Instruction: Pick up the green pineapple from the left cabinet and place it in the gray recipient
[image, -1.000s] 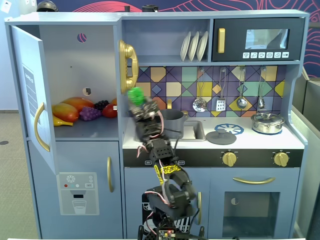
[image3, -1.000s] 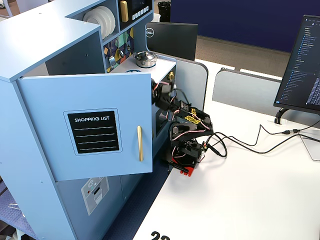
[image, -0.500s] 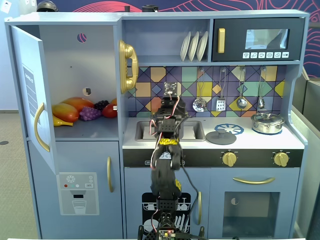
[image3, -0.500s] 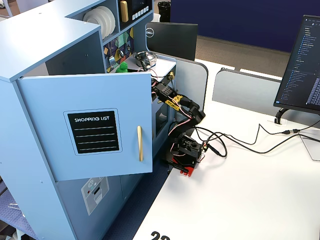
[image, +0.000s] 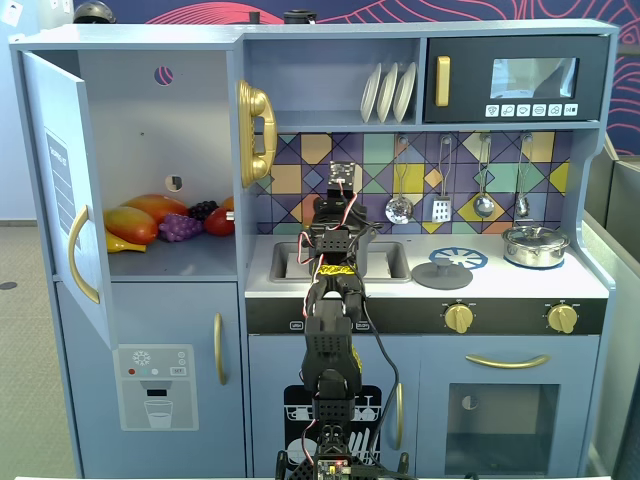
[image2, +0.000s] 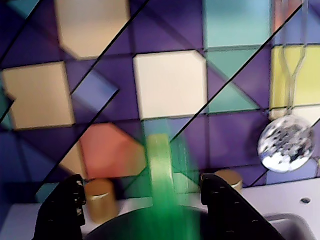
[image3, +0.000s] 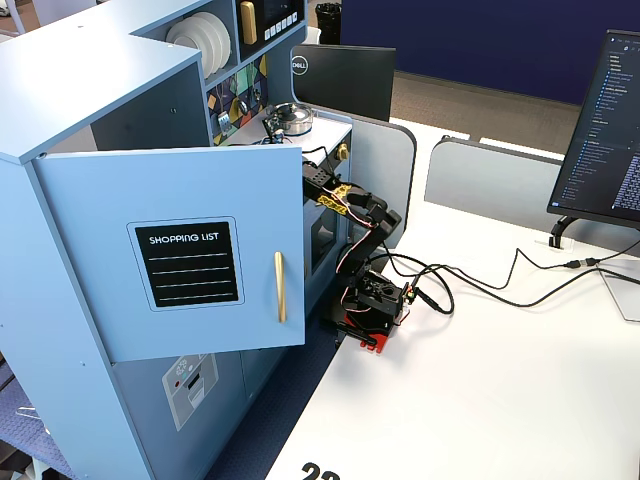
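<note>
In the wrist view my gripper (image2: 142, 179) is open, its two black fingers (image2: 65, 205) wide apart. The green pineapple (image2: 162, 170) is a blurred green streak between them, touching neither, right above the dark gray recipient (image2: 120, 230) at the bottom edge. In a fixed view my gripper (image: 338, 205) is over the sink (image: 390, 262), and the arm hides the pineapple and the recipient. The left cabinet (image: 150, 120) stands open with its door (image: 60, 180) swung out.
A mango (image: 130, 225), purple grapes (image: 180, 228) and other fruit lie on the cabinet shelf. A shiny silver pot (image: 535, 245) and a gray disc (image: 442, 275) sit on the stove. Utensils (image2: 286, 145) hang on the tiled wall. The open door (image3: 180, 260) blocks another fixed view.
</note>
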